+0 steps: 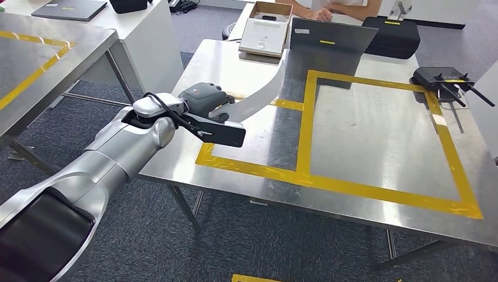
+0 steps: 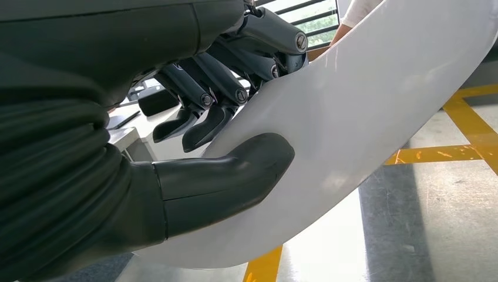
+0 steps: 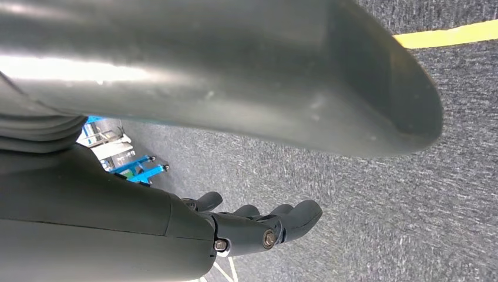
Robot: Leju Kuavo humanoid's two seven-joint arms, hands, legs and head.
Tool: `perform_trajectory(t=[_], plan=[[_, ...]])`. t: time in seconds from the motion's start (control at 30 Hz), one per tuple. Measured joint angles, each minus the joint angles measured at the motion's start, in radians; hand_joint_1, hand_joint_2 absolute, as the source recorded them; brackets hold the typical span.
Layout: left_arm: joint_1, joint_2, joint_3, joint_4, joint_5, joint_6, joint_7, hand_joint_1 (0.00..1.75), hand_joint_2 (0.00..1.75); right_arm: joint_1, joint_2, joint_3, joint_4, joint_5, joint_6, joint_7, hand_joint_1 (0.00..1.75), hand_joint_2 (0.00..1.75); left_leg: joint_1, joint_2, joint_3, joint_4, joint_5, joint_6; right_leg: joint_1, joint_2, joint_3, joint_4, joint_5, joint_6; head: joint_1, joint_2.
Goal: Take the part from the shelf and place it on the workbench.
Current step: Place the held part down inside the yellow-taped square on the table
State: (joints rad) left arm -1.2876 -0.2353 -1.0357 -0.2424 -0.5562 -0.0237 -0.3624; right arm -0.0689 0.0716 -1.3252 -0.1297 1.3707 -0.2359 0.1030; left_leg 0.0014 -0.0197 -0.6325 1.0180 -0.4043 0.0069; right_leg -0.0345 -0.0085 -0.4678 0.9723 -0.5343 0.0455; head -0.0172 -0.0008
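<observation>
- Over the near-left corner of the steel workbench (image 1: 376,126), head view: left hand (image 1: 207,104) holds the long curved white plastic part (image 1: 264,88) by one end. The far end reaches toward an open laptop standing on the bench.
- Part looks to sit above the yellow tape rectangle (image 1: 305,132); lower it flat inside and keep clear of the laptop.
- Left wrist view: thumb (image 2: 235,176) on one face, fingers (image 2: 199,123) curled behind. Firm pinch; release only once the part is fully supported.
- Right wrist view: right hand (image 3: 258,226) hangs over carpet, fingers loosely apart, holding nothing.
</observation>
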Motion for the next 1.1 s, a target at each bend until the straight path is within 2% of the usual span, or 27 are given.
perform_trajectory(t=[0.17, 0.3, 0.37, 0.4, 0.43, 0.5, 0.53, 0.57, 0.6, 0.63, 0.67, 0.7, 0.73, 0.77, 0.83, 0.87, 0.9, 0.93, 1.0, 1.03, 1.07, 1.1], plan=[[0.000, 0.002, 0.000, 0.000, 0.000, -0.002, 0.000, 1.75, 1.75, 0.000, 0.000, 0.000, 0.000, 0.001, 0.006, 0.000, 0.00, 0.00, -0.008, 0.000, -0.001, 0.004, -0.006, 0.007, -0.005, 0.000, 0.001, -0.002, -0.002, 0.006, 0.000, 0.000], [-0.001, 0.009, 0.000, 0.000, 0.000, -0.004, 0.000, 1.75, 1.75, 0.001, 0.000, 0.000, 0.000, 0.006, 0.015, 0.000, 0.00, 0.00, -0.013, 0.000, 0.002, -0.001, -0.013, 0.022, -0.012, 0.001, 0.009, 0.000, 0.004, 0.020, 0.000, 0.000], [-0.003, 0.009, 0.000, 0.000, 0.000, -0.004, 0.001, 1.75, 1.75, 0.000, -0.001, 0.000, 0.000, 0.009, 0.016, 0.001, 0.00, 0.00, -0.010, 0.000, 0.015, -0.012, -0.016, 0.032, -0.013, 0.001, -0.004, 0.032, -0.003, 0.021, 0.001, 0.000], [-0.006, 0.009, 0.000, -0.001, 0.000, -0.004, 0.001, 1.75, 1.75, -0.001, -0.001, 0.000, 0.000, 0.009, 0.016, 0.000, 0.00, 0.00, -0.009, -0.001, 0.022, -0.016, -0.019, 0.038, -0.013, 0.002, -0.029, 0.074, -0.020, 0.019, 0.002, 0.000], [-0.008, 0.009, 0.000, -0.001, 0.000, -0.004, 0.002, 1.75, 1.75, -0.002, -0.002, 0.000, 0.000, 0.010, 0.014, 0.000, 0.00, 0.00, -0.009, -0.001, 0.028, -0.018, -0.023, 0.042, -0.011, 0.002, -0.069, 0.137, -0.042, 0.017, 0.003, 0.000], [-0.007, 0.009, 0.000, 0.000, 0.000, -0.006, 0.003, 1.75, 1.75, -0.001, -0.002, 0.000, 0.000, 0.010, 0.010, -0.001, 0.00, 0.00, -0.011, -0.001, 0.034, -0.016, -0.033, 0.046, -0.006, 0.005, -0.167, 0.272, -0.078, 0.015, 0.005, 0.000], [-0.004, 0.008, 0.000, 0.000, -0.001, -0.008, 0.003, 1.75, 1.75, 0.001, -0.002, 0.000, 0.000, 0.010, 0.008, 0.001, 0.00, 0.00, -0.012, -0.002, 0.039, -0.014, -0.038, 0.045, -0.004, 0.006, -0.204, 0.308, -0.076, 0.014, 0.005, 0.000], [0.000, 0.008, 0.000, 0.000, -0.001, -0.010, 0.003, 1.75, 1.75, 0.002, -0.001, 0.000, 0.000, 0.010, 0.006, 0.005, 0.00, 0.00, -0.013, -0.002, 0.044, -0.010, -0.045, 0.042, -0.004, 0.007, -0.222, 0.307, -0.054, 0.014, 0.006, 0.000], [0.002, 0.008, 0.000, 0.000, -0.001, -0.012, 0.003, 1.75, 1.75, 0.003, -0.001, 0.000, 0.000, 0.009, 0.005, 0.009, 0.00, 0.00, -0.012, -0.003, 0.050, -0.005, -0.052, 0.038, -0.004, 0.007, -0.222, 0.268, -0.013, 0.013, 0.006, 0.000], [0.002, 0.008, 0.000, 0.000, -0.002, -0.012, 0.003, 1.75, 1.75, 0.004, -0.001, 0.000, 0.000, 0.009, 0.004, 0.012, 0.00, 0.00, -0.011, -0.003, 0.056, 0.002, -0.062, 0.032, -0.006, 0.007, -0.208, 0.202, 0.037, 0.014, 0.006, 0.000], [0.002, 0.007, 0.000, 0.000, -0.002, -0.013, 0.003, 1.75, 1.75, 0.004, 0.000, 0.000, 0.000, 0.009, 0.002, 0.014, 0.00, 0.00, -0.011, -0.003, 0.060, 0.009, -0.072, 0.026, -0.006, 0.006, -0.192, 0.141, 0.067, 0.013, 0.006, 0.000], [0.001, 0.007, 0.000, 0.000, -0.003, -0.013, 0.004, 1.75, 1.75, 0.003, 0.001, 0.000, 0.000, 0.009, 0.001, 0.013, 0.00, 0.00, -0.012, -0.003, 0.062, 0.015, -0.081, 0.018, -0.005, 0.005, -0.178, 0.098, 0.079, 0.008, 0.006, 0.000], [0.001, 0.006, 0.000, 0.000, -0.003, -0.013, 0.004, 1.75, 1.75, 0.003, 0.003, 0.000, 0.001, 0.009, 0.000, 0.010, 0.00, 0.00, -0.013, -0.003, 0.062, 0.018, -0.090, 0.011, -0.002, 0.004, -0.170, 0.076, 0.081, 0.001, 0.007, 0.000], [0.003, 0.006, 0.000, 0.000, -0.004, -0.013, 0.004, 1.75, 1.75, 0.004, 0.004, 0.000, 0.001, 0.009, -0.002, 0.008, 0.00, 0.00, -0.014, -0.003, 0.065, 0.022, -0.094, 0.003, 0.000, 0.004, -0.167, 0.075, 0.069, -0.008, 0.007, 0.000], [0.005, 0.006, 0.000, -0.001, -0.004, -0.013, 0.004, 1.75, 1.75, 0.005, 0.007, 0.000, 0.001, 0.009, -0.004, 0.006, 0.00, 0.00, -0.013, -0.001, 0.069, 0.031, -0.100, -0.009, 0.000, 0.006, -0.153, 0.075, 0.071, -0.028, 0.007, 0.000], [0.004, 0.006, 0.000, -0.001, -0.004, -0.013, 0.004, 1.75, 1.75, 0.005, 0.007, 0.000, 0.001, 0.009, -0.004, 0.008, 0.00, 0.00, -0.012, 0.001, 0.063, 0.054, -0.099, -0.015, -0.001, 0.006, -0.143, 0.074, 0.068, -0.036, 0.007, 0.000], [0.003, 0.006, 0.001, -0.001, -0.004, -0.013, 0.005, 1.75, 1.75, 0.005, 0.008, 0.000, 0.001, 0.009, -0.005, 0.008, 0.00, 0.00, -0.010, 0.004, 0.043, 0.093, -0.100, -0.019, -0.001, 0.006, -0.131, 0.073, 0.064, -0.043, 0.007, 0.000], [0.002, 0.006, 0.001, -0.001, -0.003, -0.011, 0.006, 1.75, 1.75, 0.004, 0.008, 0.000, 0.001, 0.009, -0.006, 0.007, 0.00, 0.00, -0.009, 0.007, 0.009, 0.149, -0.107, -0.023, 0.000, 0.006, -0.120, 0.070, 0.059, -0.049, 0.006, 0.000], [0.007, 0.007, 0.001, -0.001, 0.001, -0.004, 0.010, 1.75, 1.75, 0.004, 0.008, 0.000, 0.001, 0.009, -0.008, 0.007, 0.00, 0.00, -0.008, 0.009, -0.076, 0.264, -0.149, -0.027, 0.001, 0.007, -0.100, 0.067, 0.044, -0.055, 0.007, 0.000], [0.012, 0.007, 0.002, 0.000, 0.008, -0.001, 0.012, 1.75, 1.75, 0.004, 0.008, 0.000, 0.001, 0.008, -0.008, 0.007, 0.00, 0.00, -0.008, 0.009, -0.110, 0.294, -0.170, -0.027, 0.002, 0.008, -0.090, 0.066, 0.035, -0.056, 0.006, 0.000], [0.017, 0.008, 0.004, 0.000, 0.017, -0.001, 0.012, 1.75, 1.75, 0.004, 0.009, 0.000, 0.001, 0.008, -0.008, 0.007, 0.00, 0.00, -0.009, 0.010, -0.131, 0.294, -0.176, -0.024, 0.003, 0.010, -0.078, 0.065, 0.025, -0.057, 0.006, 0.000], [0.020, 0.008, 0.008, 0.001, 0.027, -0.005, 0.013, 1.75, 1.75, 0.005, 0.011, 0.000, 0.001, 0.007, -0.008, 0.008, 0.00, 0.00, -0.011, 0.010, -0.137, 0.263, -0.159, -0.018, 0.005, 0.012, -0.066, 0.065, 0.016, -0.058, 0.006, 0.000]])
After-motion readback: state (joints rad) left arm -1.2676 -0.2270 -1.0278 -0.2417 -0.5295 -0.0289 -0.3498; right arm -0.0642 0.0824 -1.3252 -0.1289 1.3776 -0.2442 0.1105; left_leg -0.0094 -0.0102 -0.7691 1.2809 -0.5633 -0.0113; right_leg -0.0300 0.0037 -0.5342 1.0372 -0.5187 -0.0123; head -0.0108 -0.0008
